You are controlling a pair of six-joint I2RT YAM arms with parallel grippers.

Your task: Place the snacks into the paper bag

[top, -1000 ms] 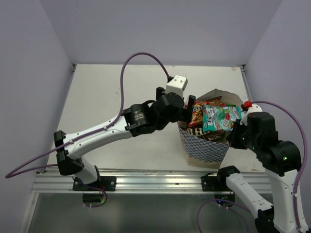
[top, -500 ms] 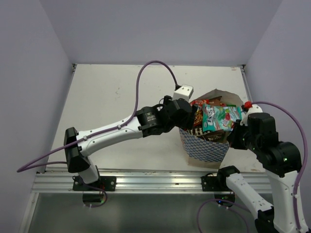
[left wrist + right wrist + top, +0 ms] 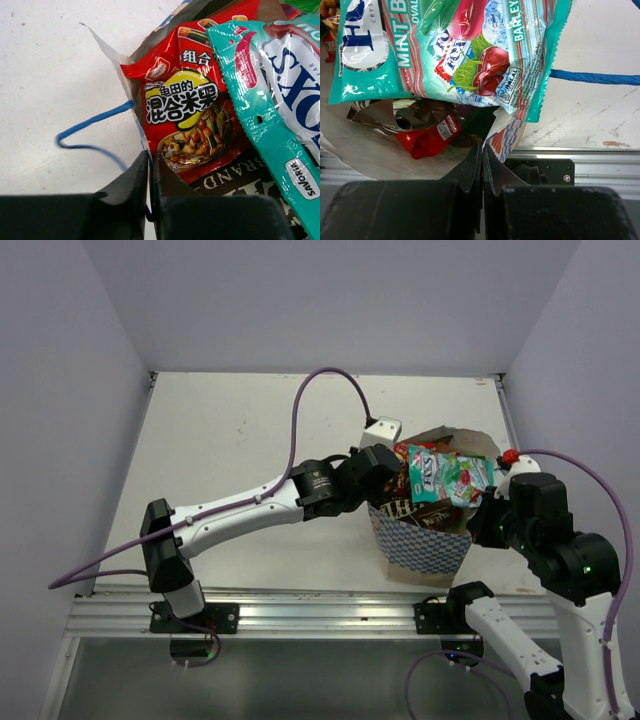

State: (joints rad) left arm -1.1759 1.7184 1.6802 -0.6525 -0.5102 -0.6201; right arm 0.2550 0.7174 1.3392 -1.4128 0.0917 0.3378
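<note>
The paper bag stands upright at the table's right, its lower sides blue-and-white chequered. Snacks fill its top: a teal mint packet, a red rice-cracker packet and a brown packet. My left gripper is shut on the bag's left rim; in the left wrist view the left gripper pinches the thin wall beside the red packet. My right gripper is shut on the right rim; in the right wrist view the right gripper grips the chequered wall under the teal packet.
A blue string handle loops over the table left of the bag, and another blue string handle lies to its right. The metal rail runs along the near edge. Grey walls enclose the table.
My left arm swung in toward the bag and its jaws went from wide open to shut on the left rim. The teal packet shifted slightly left. The right arm stayed still.
</note>
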